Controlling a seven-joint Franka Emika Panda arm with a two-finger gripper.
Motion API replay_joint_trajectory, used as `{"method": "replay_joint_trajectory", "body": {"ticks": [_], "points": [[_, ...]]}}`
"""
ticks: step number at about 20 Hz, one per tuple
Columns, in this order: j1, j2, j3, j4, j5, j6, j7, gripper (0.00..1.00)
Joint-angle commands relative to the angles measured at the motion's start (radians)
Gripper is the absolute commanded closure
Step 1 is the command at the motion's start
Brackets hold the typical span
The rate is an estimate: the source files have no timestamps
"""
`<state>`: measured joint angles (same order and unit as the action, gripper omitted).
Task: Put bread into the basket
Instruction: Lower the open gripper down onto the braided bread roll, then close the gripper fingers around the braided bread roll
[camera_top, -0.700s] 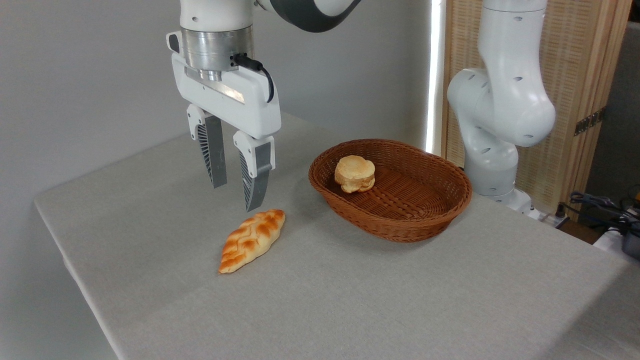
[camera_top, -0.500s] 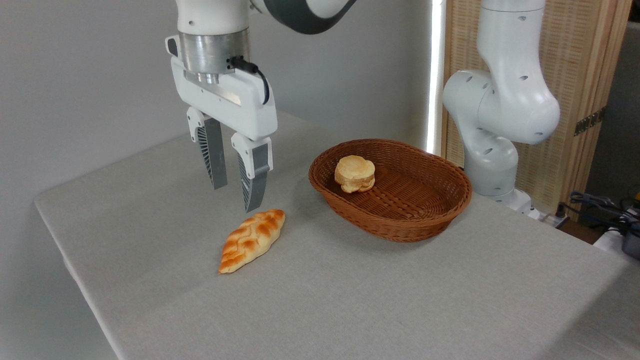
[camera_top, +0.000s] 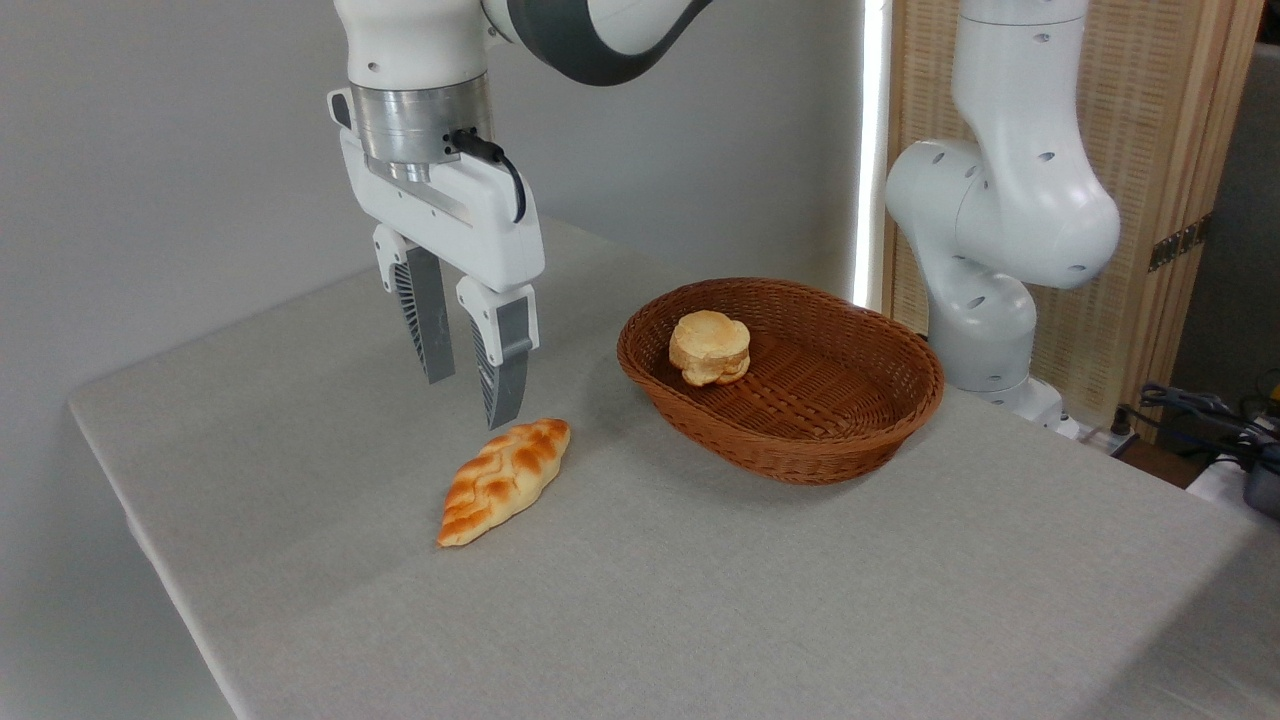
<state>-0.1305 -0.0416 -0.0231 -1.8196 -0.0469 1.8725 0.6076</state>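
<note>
Bread (camera_top: 504, 481) lies flat on the worktop (camera_top: 700, 600), nearer the camera than anything else, just below my hand (camera_top: 468, 398) and a little toward the front. It is a braided loaf lying at a slant, one pointed end almost under my nearer fingertip and the other end pointing off to the front left. My hand hangs above it, fingers parted with nothing between them, touching neither loaf nor cloth.

To the right of my hand and farther back sits the basket (camera_top: 800, 440), well apart from the loaf. A small round bun (camera_top: 710, 347) already rests inside, against its left wall.

The risk I see is in how I am placed: I am over the loaf's far tip, not its middle. If I come straight down, one finger may land on the crust and push the loaf aside, or I may pinch only the narrow end so that it swings or slips out on the way. The glossy crust looks slippery.
</note>
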Motion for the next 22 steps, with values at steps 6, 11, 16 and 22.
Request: {"method": "replay_joint_trajectory", "body": {"ticks": [6, 11, 16, 22], "points": [[-0.009, -0.012, -0.001, -0.092, -0.034, -0.001, -0.022, 0.0], [-0.018, 0.018, -0.001, -0.113, -0.114, 0.008, -0.063, 0.0], [-0.05, 0.069, -0.001, -0.115, -0.125, 0.019, -0.14, 0.0], [-0.103, 0.134, -0.001, -0.115, -0.117, 0.12, -0.233, 0.0]]}}
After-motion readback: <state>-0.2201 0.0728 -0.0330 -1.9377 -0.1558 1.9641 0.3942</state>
